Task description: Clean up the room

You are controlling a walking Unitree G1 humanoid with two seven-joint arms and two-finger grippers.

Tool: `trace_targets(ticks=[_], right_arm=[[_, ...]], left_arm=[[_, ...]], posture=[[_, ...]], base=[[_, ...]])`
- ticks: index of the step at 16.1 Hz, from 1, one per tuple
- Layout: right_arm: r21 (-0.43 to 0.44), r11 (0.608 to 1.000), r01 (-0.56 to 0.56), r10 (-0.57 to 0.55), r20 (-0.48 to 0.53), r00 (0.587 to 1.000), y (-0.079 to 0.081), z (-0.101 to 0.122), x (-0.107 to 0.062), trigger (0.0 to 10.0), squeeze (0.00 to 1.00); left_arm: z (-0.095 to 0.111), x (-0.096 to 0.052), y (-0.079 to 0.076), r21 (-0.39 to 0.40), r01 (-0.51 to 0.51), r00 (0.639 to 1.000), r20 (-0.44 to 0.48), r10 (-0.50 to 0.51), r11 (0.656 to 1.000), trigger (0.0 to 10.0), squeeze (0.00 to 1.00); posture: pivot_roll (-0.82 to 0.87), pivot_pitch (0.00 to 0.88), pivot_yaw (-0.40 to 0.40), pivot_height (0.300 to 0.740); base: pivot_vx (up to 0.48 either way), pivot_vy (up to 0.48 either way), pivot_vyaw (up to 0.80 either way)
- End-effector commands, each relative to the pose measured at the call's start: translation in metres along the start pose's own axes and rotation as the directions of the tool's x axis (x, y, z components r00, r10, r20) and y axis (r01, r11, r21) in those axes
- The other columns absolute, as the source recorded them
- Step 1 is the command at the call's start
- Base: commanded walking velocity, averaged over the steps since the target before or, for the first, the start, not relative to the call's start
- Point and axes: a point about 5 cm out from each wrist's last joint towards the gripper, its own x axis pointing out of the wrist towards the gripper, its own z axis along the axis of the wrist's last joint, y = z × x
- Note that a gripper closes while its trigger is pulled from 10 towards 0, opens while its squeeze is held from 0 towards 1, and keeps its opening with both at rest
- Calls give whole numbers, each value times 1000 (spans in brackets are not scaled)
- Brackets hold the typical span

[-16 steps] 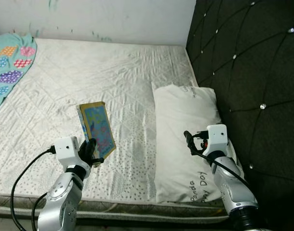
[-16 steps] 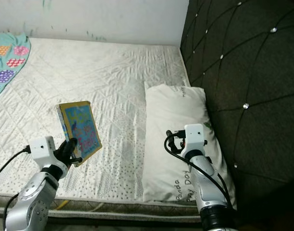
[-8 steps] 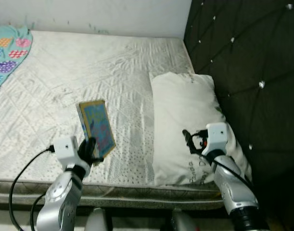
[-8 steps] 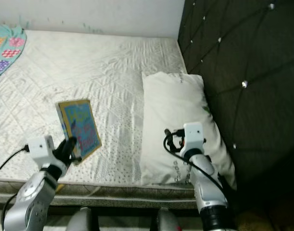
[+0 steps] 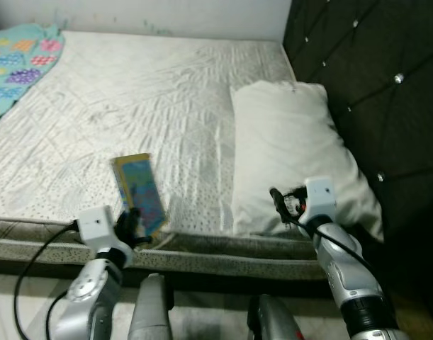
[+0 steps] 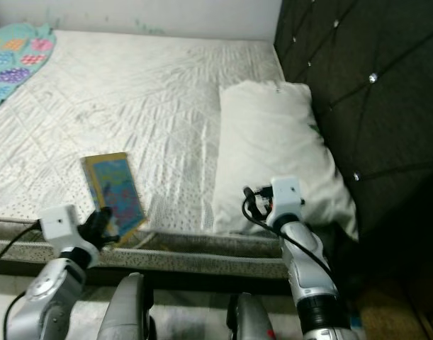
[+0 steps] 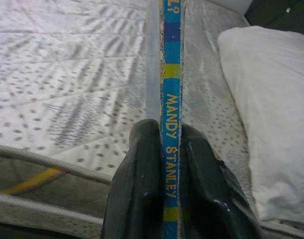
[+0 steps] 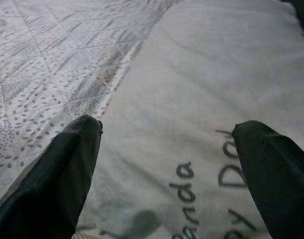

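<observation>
We are gripping a thin book [image 7: 171,99] in the left hand [image 7: 164,164]: the two black fingers [image 7: 142,169] are pressing against its opposite covers, with the blue and yellow spine, lettered "MANDY STANLEY", standing between them. From the head camera, the left hand [image 5: 131,225] is holding the book [image 5: 139,191] by its lower edge, so that the book is rising tilted above the near edge of the bed [image 5: 131,106], its colourful cover facing upward and toward us.

We are holding the right hand [image 8: 166,149] wide open; its two fingers [image 8: 62,169] are spread far apart and are grasping nothing. It is hovering just above the near end of the white pillow [image 8: 216,99], whose dark lettering is showing between the fingers. In the head view the right hand [image 5: 278,202] is pointing toward the pillow's [image 5: 294,142] far end.

The pillow is lying along the right side of the bed, against the dark tufted headboard [image 5: 372,92]. The quilted white mattress cover is stretching away to the far wall, and a patterned teal blanket [image 5: 21,60] is lying at the bed's far left corner, well apart from the book. Below the mattress edge, two grey parts of our own body [image 5: 151,312] are showing.
</observation>
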Motion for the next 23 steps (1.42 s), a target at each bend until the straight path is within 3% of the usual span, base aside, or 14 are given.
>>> trace_targets(ticks=[1,5,10,14,16,22,23], right_arm=[[0,1000,-3,3,16,1000,-1,4,1,10000,0],[-6,1000,-29,29,11,1000,1,3,0,10000,0],[-3,997,-80,80,-52,995,8,-9,-24,10000,0],[40,995,-94,95,-38,995,16,-1,-29,10000,0],[69,992,-102,104,-29,994,19,1,-29,10000,0],[87,993,-81,84,-33,996,18,3,-24,10000,0],[121,990,-76,75,5,997,19,11,-19,10000,0]], left_arm=[[14,4,-8,10,27,998,58,-27,1000,10000,0],[15,0,-10,3,15,998,67,-15,1000,10000,0],[14,-27,-10,-22,-29,998,50,30,999,10000,0],[17,-24,-20,-28,-17,999,49,18,999,10000,0],[18,-25,-23,-26,-1,999,41,2,1000,10000,0],[22,-20,-23,-24,-1,998,57,3,1000,10000,0],[30,-16,-22,-14,-9,996,91,10,1000,10000,0]], posture=[[-38,124,-34,620],[-37,159,-57,620],[-53,264,-102,620],[-50,268,-93,620],[-44,274,-89,600],[-39,251,-82,585],[-33,240,-81,585]], base=[[0,0,0],[0,0,0],[0,0,0],[0,0,0],[0,0,0],[0,0,0],[0,0,0]])
